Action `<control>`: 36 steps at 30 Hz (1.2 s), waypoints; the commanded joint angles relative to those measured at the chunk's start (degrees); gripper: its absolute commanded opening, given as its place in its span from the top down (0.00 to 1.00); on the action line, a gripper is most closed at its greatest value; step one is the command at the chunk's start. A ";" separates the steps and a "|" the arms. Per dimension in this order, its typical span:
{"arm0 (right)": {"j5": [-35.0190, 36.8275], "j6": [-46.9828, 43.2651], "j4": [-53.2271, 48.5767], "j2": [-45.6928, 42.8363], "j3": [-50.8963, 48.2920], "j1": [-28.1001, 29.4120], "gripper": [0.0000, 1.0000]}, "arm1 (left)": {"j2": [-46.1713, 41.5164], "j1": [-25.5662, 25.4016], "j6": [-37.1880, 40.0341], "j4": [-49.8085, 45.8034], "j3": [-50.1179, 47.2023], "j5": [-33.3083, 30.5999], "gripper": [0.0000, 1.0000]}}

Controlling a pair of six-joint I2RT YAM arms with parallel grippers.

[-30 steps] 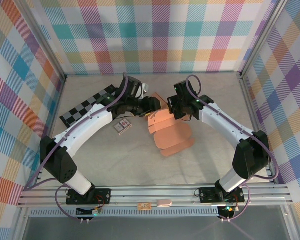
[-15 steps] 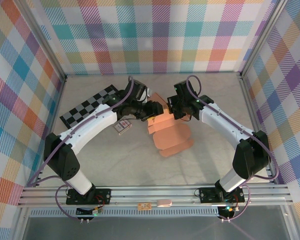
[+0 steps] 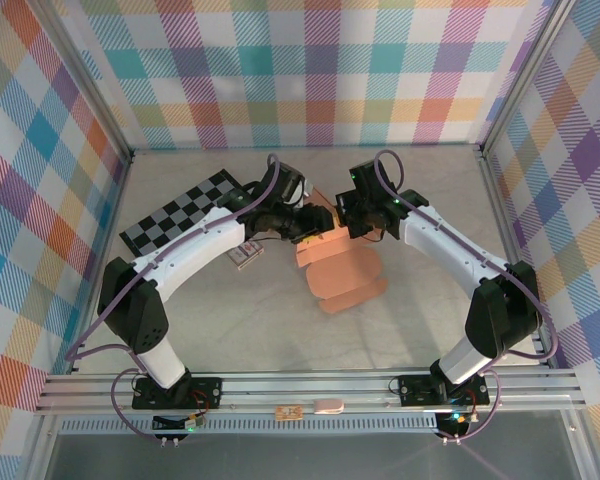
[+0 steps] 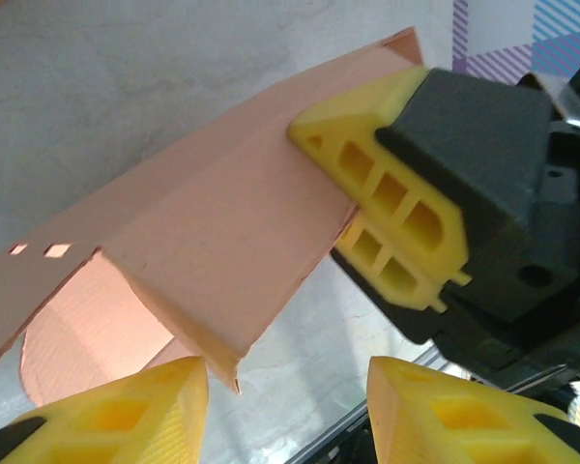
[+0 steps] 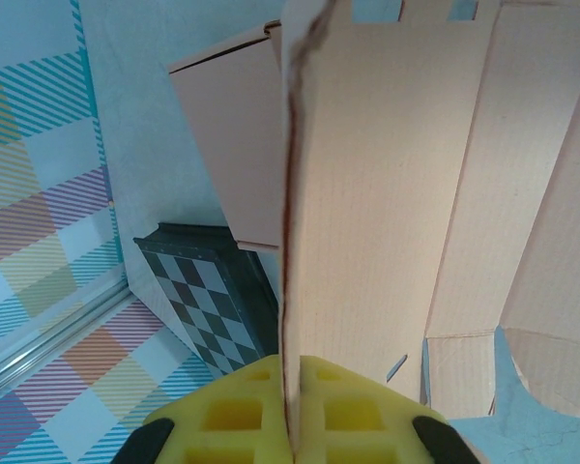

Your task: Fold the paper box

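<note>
Pinching the paper box (image 5: 387, 193), right hand (image 5: 292, 387) clamps; left hand (image 4: 288, 387) gapes beside it.

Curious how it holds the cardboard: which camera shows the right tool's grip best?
Right wrist view: the right tool pinches the cardboard edge up close. Left wrist view shows it from outside; top view, tiny.

Salmon-pink paper box (image 3: 345, 272), checkered board (image 3: 176, 220)
</note>
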 commanded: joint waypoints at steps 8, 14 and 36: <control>-0.75 3.22 -0.58 -2.00 -0.77 -1.61 1.00 | -4.76 0.15 0.79 12.63 -1.15 -1.34 0.50; -2.30 9.19 -3.53 -5.05 -1.12 -5.64 1.00 | -16.79 7.76 -3.08 18.69 -14.11 -2.32 0.51; -10.25 18.94 -5.97 -6.83 -1.35 -14.36 1.00 | 2.03 10.85 -30.24 69.73 -40.09 6.29 0.56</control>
